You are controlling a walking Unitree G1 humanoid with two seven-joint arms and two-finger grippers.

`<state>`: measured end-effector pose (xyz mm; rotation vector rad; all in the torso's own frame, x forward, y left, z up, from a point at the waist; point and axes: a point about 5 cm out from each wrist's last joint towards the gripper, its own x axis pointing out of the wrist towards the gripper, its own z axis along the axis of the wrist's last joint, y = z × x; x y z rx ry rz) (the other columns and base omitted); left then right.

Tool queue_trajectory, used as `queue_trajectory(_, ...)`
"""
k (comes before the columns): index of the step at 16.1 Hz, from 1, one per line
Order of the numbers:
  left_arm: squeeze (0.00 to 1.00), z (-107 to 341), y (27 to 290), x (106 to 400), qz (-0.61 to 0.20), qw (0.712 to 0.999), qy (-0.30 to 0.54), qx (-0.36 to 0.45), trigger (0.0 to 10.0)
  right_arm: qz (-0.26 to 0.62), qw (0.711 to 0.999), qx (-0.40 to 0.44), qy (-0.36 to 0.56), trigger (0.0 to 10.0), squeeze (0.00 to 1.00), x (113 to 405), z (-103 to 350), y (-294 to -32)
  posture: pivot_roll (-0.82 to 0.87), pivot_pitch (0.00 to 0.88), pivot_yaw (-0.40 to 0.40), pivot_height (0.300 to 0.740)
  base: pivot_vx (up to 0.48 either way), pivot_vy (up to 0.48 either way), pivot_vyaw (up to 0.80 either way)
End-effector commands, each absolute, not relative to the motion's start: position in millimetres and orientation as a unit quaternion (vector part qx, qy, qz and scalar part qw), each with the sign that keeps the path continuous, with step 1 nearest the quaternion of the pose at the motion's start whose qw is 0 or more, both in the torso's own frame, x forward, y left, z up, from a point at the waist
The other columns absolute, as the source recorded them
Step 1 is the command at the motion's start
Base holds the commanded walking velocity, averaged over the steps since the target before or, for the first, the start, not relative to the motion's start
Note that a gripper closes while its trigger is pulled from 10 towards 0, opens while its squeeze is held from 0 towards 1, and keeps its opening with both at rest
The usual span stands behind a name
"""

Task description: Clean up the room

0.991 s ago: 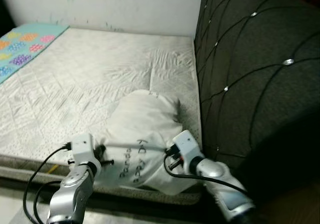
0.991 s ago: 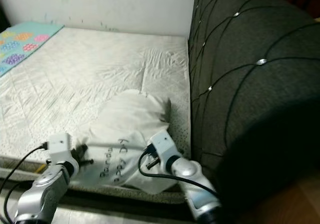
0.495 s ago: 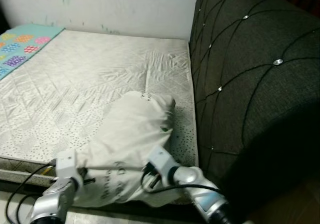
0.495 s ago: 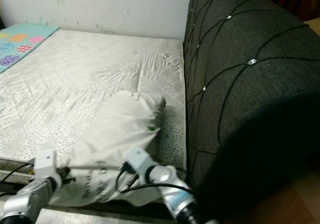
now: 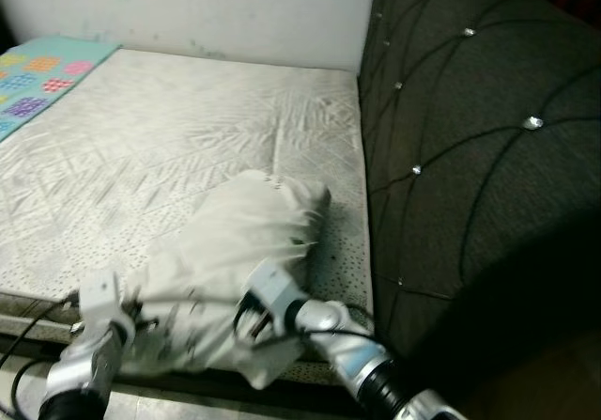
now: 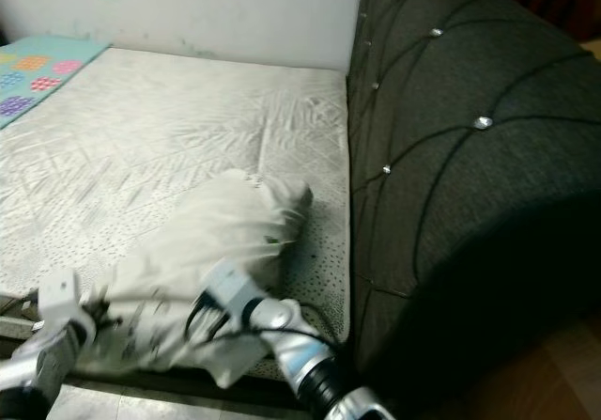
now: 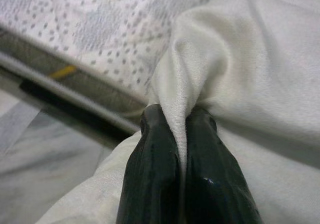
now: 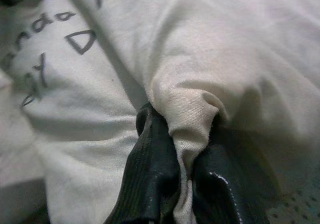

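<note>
In the left eye view, a white pillow [image 5: 239,270] is seen in the lower middle of the frame, on the mattress [image 5: 141,147] edge. Its long axis runs from lower left to upper right, toward the dark headboard [image 5: 470,138].

In the left wrist view, the left gripper [image 7: 182,139] is pinching a fold of cloth.

In the right wrist view, the right gripper [image 8: 180,144] is closed on another fold. The pillow is held at its near end, both arms equally close.

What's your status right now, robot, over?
Left gripper and right gripper both pinching the white pillowcase. It lies at the mattress edge. Headboard close right.
</note>
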<state>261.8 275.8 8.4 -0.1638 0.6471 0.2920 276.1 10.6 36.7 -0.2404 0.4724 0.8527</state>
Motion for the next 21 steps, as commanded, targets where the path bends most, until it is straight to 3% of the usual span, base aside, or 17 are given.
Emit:
queue_trajectory(1, 0.0, 12, 270, 270, 0.141, 0.939, 0.3, -0.086, 10.0, 0.368, 0.907, -0.094, 0.184, 10.0, 0.0, 296, 58, 13, -0.06, 0.0, -0.043, 0.74, 0.0, 0.0, 0.0)
queue_trajectory(3, 0.0, 17, 249, 289, 0.117, 0.947, 0.284, -0.091, 10.0, 0.273, 0.94, -0.077, 0.188, 10.0, 0.0, 321, 60, -17, -0.07, 0.0, -0.048, 0.74, 0.0, 0.0, 0.0)
queue_trajectory(5, 0.0, 21, 235, 302, 0.11, 0.95, 0.275, -0.098, 10.0, 0.222, 0.954, -0.068, 0.188, 10.0, 0.0, 334, 64, -33, -0.07, 0.0, -0.048, 0.74, 0.0, 0.0, 0.0)
queue_trajectory(12, 0.0, 56, 208, 346, 0.104, 0.961, 0.226, -0.12, 10.0, 0.128, 0.976, -0.047, 0.17, 10.0, 0.0, 356, 78, -57, -0.09, 0.007, -0.048, 0.74, 0.0, 0.0, 0.0)
queue_trajectory(19, 0.0, 38, 208, 328, 0.09, 0.963, 0.207, -0.147, 10.0, 0.122, 0.981, -0.006, 0.152, 10.0, 0.0, 345, 64, -65, -0.09, 0.001, -0.037, 0.74, 0.0, 0.0, 0.0)
queue_trajectory(21, 0.0, 44, 206, 314, 0.072, 0.982, 0.123, -0.123, 10.0, 0.127, 0.985, 0.013, 0.118, 10.0, 0.0, 340, 66, -70, -0.08, 0.0, -0.038, 0.74, 0.0, 0.0, 0.0)
